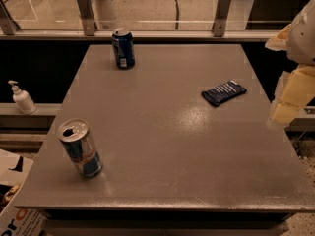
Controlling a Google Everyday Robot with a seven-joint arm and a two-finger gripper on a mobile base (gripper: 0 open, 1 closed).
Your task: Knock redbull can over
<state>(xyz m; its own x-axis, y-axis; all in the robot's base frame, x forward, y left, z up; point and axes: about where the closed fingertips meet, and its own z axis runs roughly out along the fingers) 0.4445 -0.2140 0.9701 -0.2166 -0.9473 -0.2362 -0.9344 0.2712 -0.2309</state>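
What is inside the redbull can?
The redbull can shows a dark opening in its silver top; its contents are hidden. The pincer is far away, right of the table.

Cream, blocky hand (286, 103) at right edge beneath rounded white arm (305, 29).
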